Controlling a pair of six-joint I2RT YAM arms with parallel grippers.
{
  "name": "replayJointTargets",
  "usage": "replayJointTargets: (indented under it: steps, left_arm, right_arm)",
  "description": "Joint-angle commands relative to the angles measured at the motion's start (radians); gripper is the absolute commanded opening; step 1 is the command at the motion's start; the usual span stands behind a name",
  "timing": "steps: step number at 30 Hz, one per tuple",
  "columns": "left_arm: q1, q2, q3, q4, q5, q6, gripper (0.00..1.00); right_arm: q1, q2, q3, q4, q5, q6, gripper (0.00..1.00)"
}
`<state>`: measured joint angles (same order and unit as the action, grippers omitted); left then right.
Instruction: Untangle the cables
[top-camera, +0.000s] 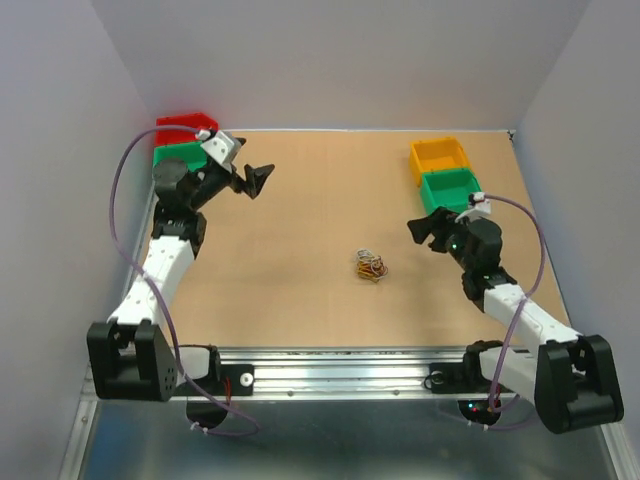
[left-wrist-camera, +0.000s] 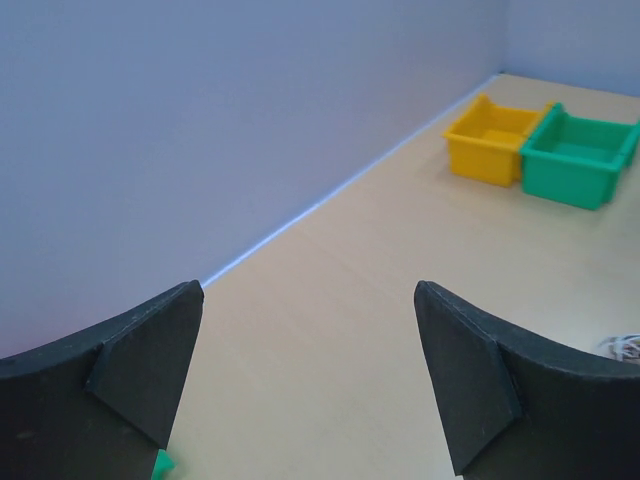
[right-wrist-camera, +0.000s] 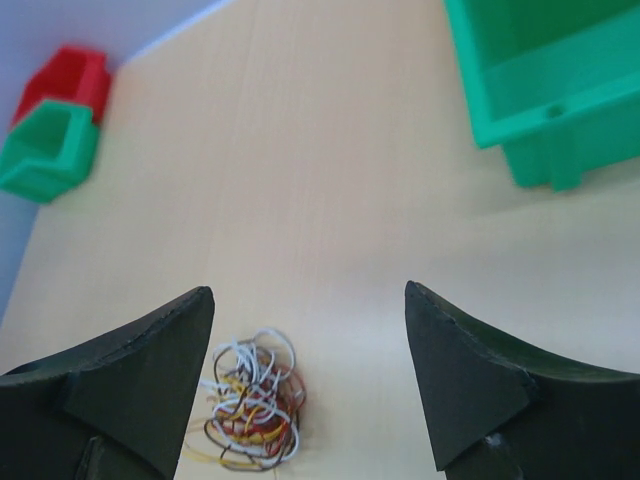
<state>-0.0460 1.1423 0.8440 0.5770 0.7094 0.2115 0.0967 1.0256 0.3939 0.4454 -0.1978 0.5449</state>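
The cables (top-camera: 370, 266) lie in a small knot of whitish, yellow, red and brown wires at the middle of the table. In the right wrist view the cables (right-wrist-camera: 252, 405) sit just inside my left finger, on the table below. My right gripper (top-camera: 424, 231) is open and empty, to the right of the knot. My left gripper (top-camera: 260, 180) is open and empty, raised at the far left, away from the knot. A sliver of the cables (left-wrist-camera: 622, 347) shows at the right edge of the left wrist view.
A yellow bin (top-camera: 439, 156) and a green bin (top-camera: 452, 189) stand at the far right. A red bin (top-camera: 183, 126) and a green bin (top-camera: 178, 154) stand at the far left corner. Grey walls enclose the table on three sides.
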Motion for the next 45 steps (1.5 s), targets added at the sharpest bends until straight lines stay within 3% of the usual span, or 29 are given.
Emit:
replayJointTargets:
  steps: [1, 3, 5, 10, 20, 26, 27, 28, 32, 34, 35, 36, 37, 38, 40, 45]
  left_arm:
    - [-0.015, 0.173, 0.205, -0.098, 0.148, -0.116, 0.99]
    - [-0.04, 0.282, 0.331, -0.163, 0.211, -0.149, 0.99]
    - [-0.086, 0.322, 0.365, -0.213, 0.14, -0.133, 0.99]
    - [-0.283, 0.329, 0.248, -0.247, -0.089, 0.026, 0.99]
    - [-0.498, 0.307, 0.106, -0.227, -0.257, 0.186, 0.99]
    - [-0.52, 0.217, 0.011, -0.108, -0.367, 0.209, 0.99]
    - [-0.52, 0.192, -0.011, -0.083, -0.381, 0.212, 0.99]
    - [-0.52, 0.166, -0.031, -0.057, -0.393, 0.215, 0.99]
    - [-0.52, 0.032, -0.098, -0.012, -0.398, 0.244, 0.99]
    - [-0.515, 0.013, -0.127, 0.05, -0.465, 0.208, 0.99]
    - [-0.515, 0.011, -0.163, 0.128, -0.607, 0.113, 0.99]
    - [-0.496, 0.02, -0.175, 0.15, -0.628, 0.102, 0.99]
    - [-0.488, 0.025, -0.178, 0.147, -0.581, 0.129, 0.99]
    - [-0.486, 0.031, -0.172, 0.118, -0.503, 0.167, 0.92]
    - [-0.5, 0.054, -0.152, 0.066, -0.402, 0.184, 0.92]
    - [-0.584, 0.089, -0.181, 0.035, -0.291, 0.295, 0.92]
  right_arm:
    - [0.144, 0.073, 0.086, -0.142, 0.0, -0.068, 0.82]
    - [0.208, 0.134, 0.076, -0.102, -0.026, -0.079, 0.83]
    - [0.228, 0.18, 0.063, -0.061, -0.029, -0.082, 0.82]
    - [0.259, 0.222, 0.034, -0.005, -0.084, -0.097, 0.81]
    - [0.362, 0.298, 0.046, 0.013, -0.088, -0.12, 0.73]
    - [0.382, 0.367, 0.065, 0.012, -0.084, -0.131, 0.48]
    - [0.383, 0.372, 0.074, 0.012, -0.087, -0.132, 0.4]
    - [0.385, 0.373, 0.076, 0.012, -0.091, -0.134, 0.26]
    - [0.386, 0.344, 0.088, 0.027, -0.109, -0.134, 0.05]
    - [0.386, 0.323, 0.095, 0.027, -0.109, -0.131, 0.01]
    - [0.386, 0.311, 0.099, 0.026, -0.111, -0.131, 0.01]
    - [0.39, 0.285, 0.1, 0.026, -0.111, -0.131, 0.0]
    - [0.39, 0.275, 0.1, 0.029, -0.111, -0.129, 0.01]
    - [0.39, 0.265, 0.102, 0.029, -0.114, -0.131, 0.01]
    - [0.388, 0.236, 0.1, 0.039, -0.112, -0.131, 0.01]
    - [0.391, 0.192, 0.092, 0.081, -0.121, -0.118, 0.01]
